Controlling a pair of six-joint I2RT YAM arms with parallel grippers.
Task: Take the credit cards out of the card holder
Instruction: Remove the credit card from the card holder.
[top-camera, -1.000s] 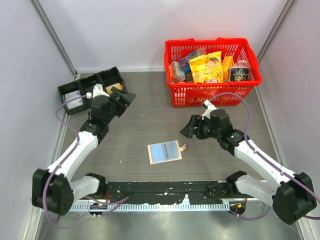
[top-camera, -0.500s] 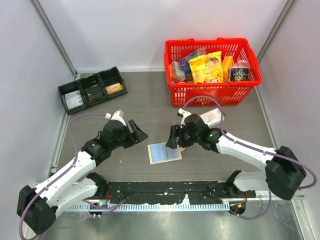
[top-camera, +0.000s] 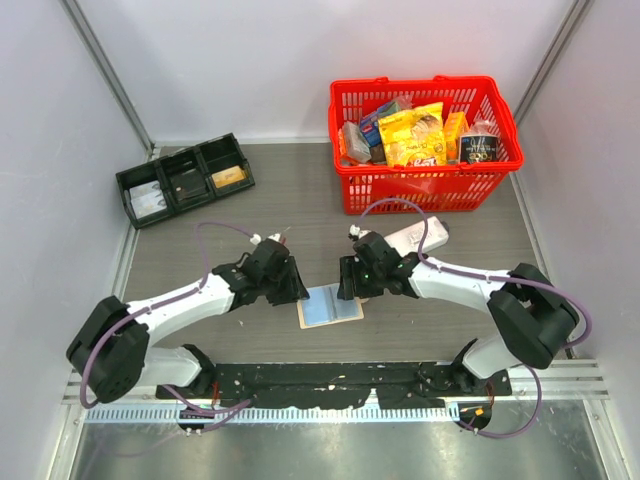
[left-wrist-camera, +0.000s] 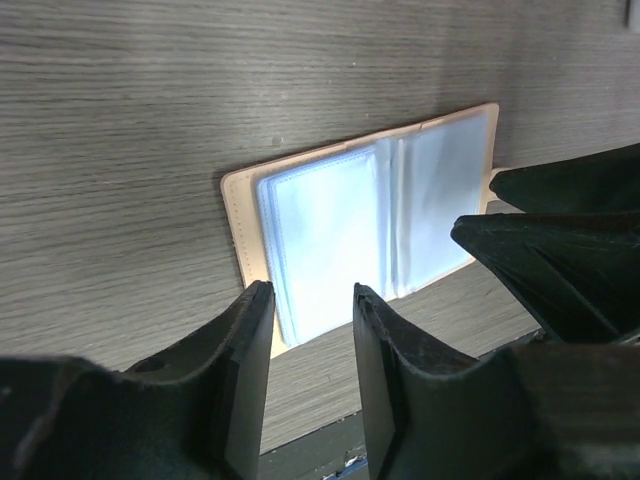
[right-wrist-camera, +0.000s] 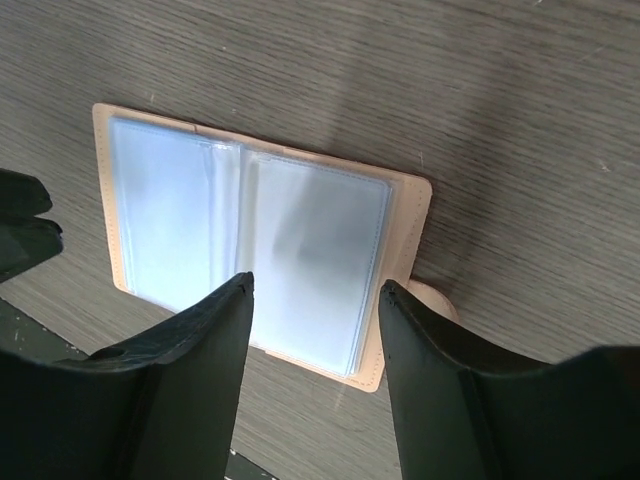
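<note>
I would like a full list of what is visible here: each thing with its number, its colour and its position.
Table: one, grey wood-grain, under everything.
Card holder: one, tan with pale blue sleeves, open flat at the near middle of the table.
Tray: one, black, three compartments, far left.
Basket: one, red, far right.
Packets: several, yellow, blue and other colours, inside the basket.
Left tool: one, black, jaws apart, at the holder's left side.
Right tool: one, black, jaws apart, at the holder's right side.
</note>
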